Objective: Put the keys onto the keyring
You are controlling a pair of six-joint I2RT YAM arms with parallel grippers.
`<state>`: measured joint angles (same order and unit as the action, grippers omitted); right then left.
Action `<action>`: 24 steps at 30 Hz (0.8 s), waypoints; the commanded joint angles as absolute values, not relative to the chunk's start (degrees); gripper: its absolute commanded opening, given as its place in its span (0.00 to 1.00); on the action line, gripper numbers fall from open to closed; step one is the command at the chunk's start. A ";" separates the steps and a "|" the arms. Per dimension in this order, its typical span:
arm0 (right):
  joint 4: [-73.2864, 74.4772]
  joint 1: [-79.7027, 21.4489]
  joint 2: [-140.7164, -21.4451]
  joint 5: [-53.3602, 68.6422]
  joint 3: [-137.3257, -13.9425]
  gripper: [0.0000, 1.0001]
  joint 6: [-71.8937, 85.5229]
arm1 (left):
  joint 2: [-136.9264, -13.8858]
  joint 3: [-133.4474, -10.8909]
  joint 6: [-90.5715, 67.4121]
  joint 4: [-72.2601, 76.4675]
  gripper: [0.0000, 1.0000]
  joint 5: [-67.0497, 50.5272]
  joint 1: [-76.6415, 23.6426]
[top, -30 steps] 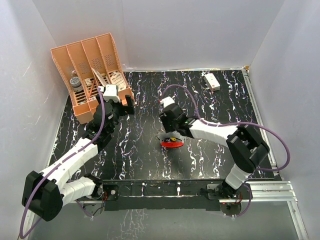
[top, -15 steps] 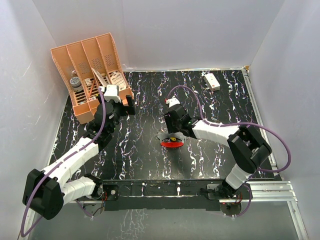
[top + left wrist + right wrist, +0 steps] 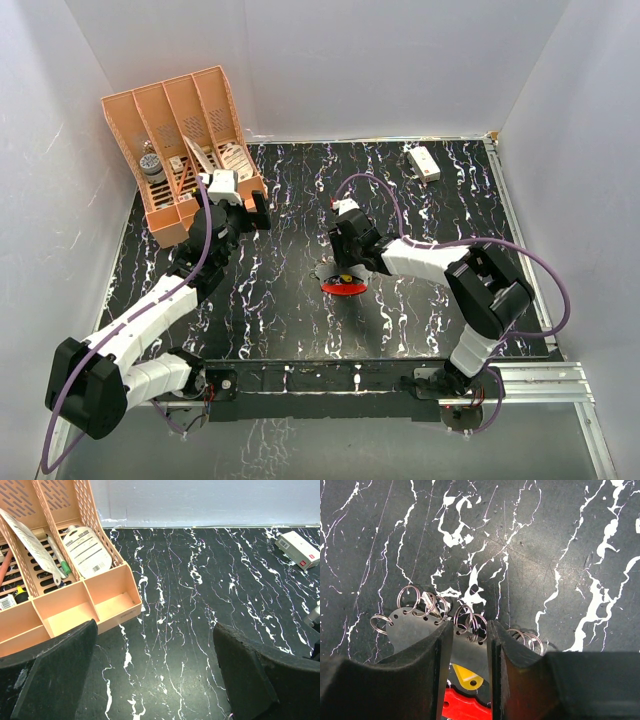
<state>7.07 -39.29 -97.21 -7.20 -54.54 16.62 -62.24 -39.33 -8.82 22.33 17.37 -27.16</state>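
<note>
Red, the keyring (image 3: 345,288) lies on the black, white-veined table (image 3: 290,330) against a grey ringed plate (image 3: 410,625). The right end effector (image 3: 470,630) has edged nearer, its jaws narrow astride that plate; we cannot tell if it grips. The left end effector (image 3: 155,630) gapes wide. White walls (image 3: 350,70) surround.

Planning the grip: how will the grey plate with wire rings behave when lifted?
The grey plate looks thin and flat, so it is probably stiff and light. Its wire rings pass through holes, so they likely swing. On the smooth tabletop it may slide.
</note>
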 commanded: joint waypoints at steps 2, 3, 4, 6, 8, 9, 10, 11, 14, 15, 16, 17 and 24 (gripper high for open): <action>3.60 -38.69 -97.88 -6.20 -54.85 0.27 17.14 | -62.09 -38.85 -8.83 23.81 0.99 17.28 -26.89; 3.64 -38.72 -97.95 -6.09 -54.95 0.25 17.13 | -62.12 -38.85 -8.79 23.74 0.99 17.23 -26.89; 3.59 -38.72 -97.93 -5.86 -54.92 0.21 17.09 | -62.19 -38.85 -8.84 23.73 0.99 17.23 -26.88; 3.60 -38.69 -97.83 -5.72 -55.00 0.15 17.15 | -62.22 -38.84 -8.91 23.81 0.99 17.25 -26.89; 4.00 -38.69 -97.89 -5.86 -55.26 0.14 17.16 | -62.28 -38.78 -8.94 23.92 0.99 17.23 -26.87; 4.26 -38.65 -97.95 -6.01 -55.42 0.14 17.17 | -62.35 -38.77 -8.89 23.83 0.99 17.23 -26.88; 4.18 -38.63 -97.96 -6.06 -55.32 0.14 17.13 | -62.36 -38.82 -8.95 23.82 0.99 17.23 -26.85; 4.06 -38.67 -97.99 -6.10 -55.29 0.14 17.07 | -62.37 -38.83 -8.90 23.91 0.99 17.25 -26.84; 4.15 -38.59 -98.34 -5.97 -55.52 0.06 16.88 | -62.44 -38.71 -8.88 23.93 0.99 17.36 -26.81; 4.09 -38.60 -98.35 -5.94 -55.59 0.03 16.88 | -62.43 -38.60 -8.89 23.91 0.99 17.36 -26.76; 3.86 -38.64 -98.08 -5.79 -55.53 0.01 16.78 | -62.42 -38.55 -8.85 23.91 0.99 17.32 -26.78; 3.30 -38.66 -97.57 -5.59 -55.35 0.00 16.64 | -62.40 -38.55 -8.86 24.01 0.99 17.32 -26.80; -0.33 -38.70 -94.35 -5.08 -57.20 0.00 13.37 | -62.19 -38.63 -8.62 24.03 0.99 17.73 -26.72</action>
